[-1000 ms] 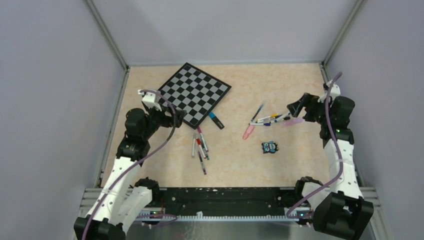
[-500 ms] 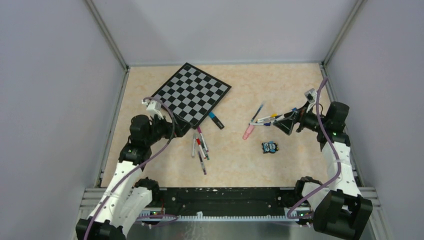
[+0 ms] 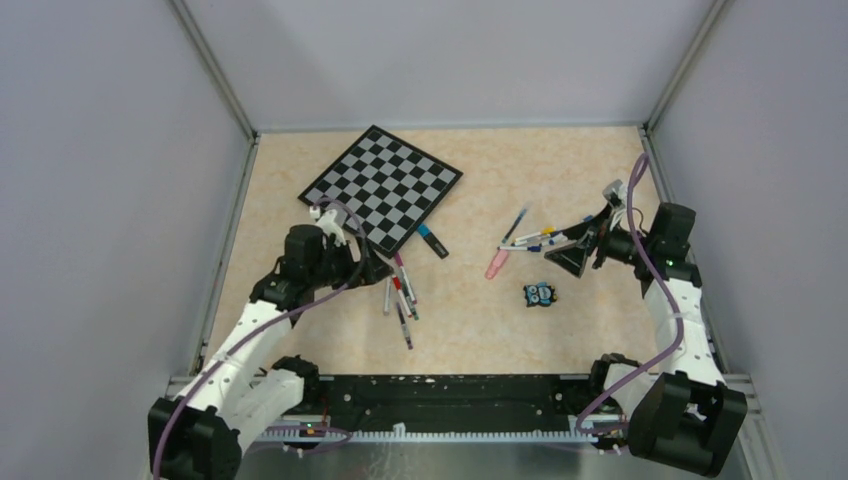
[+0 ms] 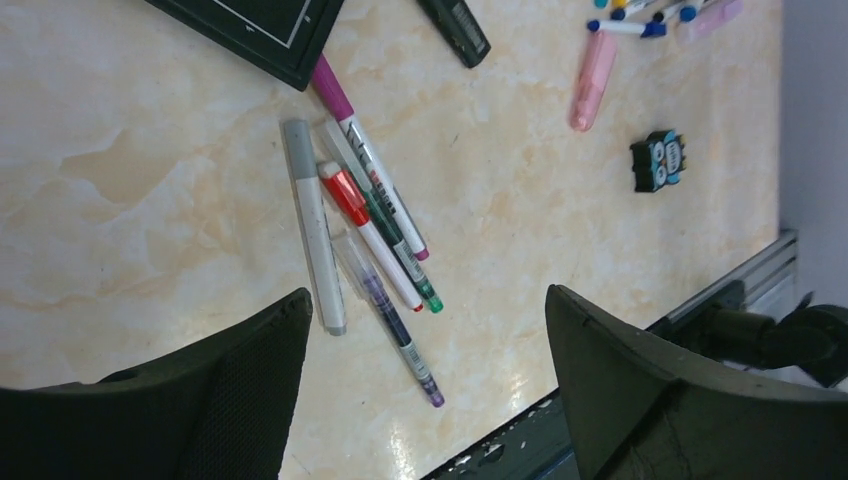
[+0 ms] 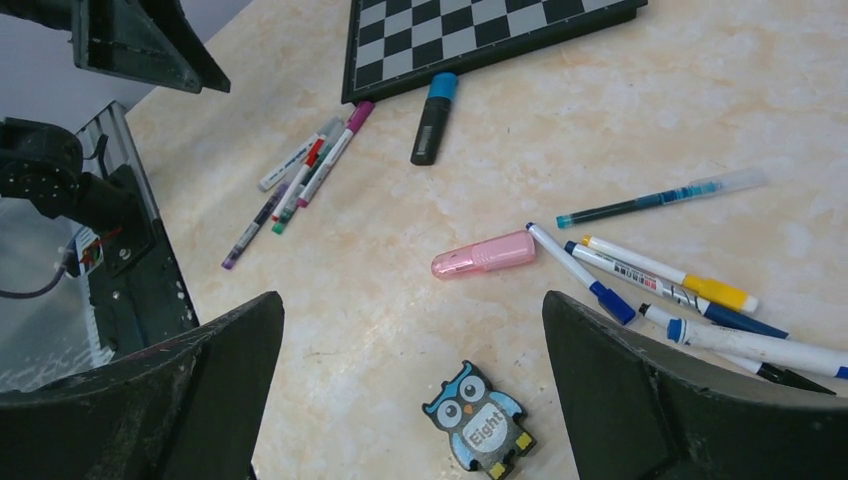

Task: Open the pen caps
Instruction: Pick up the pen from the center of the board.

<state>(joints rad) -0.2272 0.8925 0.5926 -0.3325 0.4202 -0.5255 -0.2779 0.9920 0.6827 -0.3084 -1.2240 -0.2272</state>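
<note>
Got both claws gaping wide, gripping nothing: left claw just left of the left bunch of pens by the checkered board's near corner, right claw just right of the right bunch. Spotting the pen caps on pens in those 2 bunches on the surface, plus a pink highlighter just left of the right bunch.

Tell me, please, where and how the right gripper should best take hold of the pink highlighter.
Probably take the pink highlighter by the middle of its barrel, the right gripper coming straight down from above and closing across its width. It lies flat on the table with both long sides free; the white pen with a blue cap nearly meets one end, so avoid that end.
</note>
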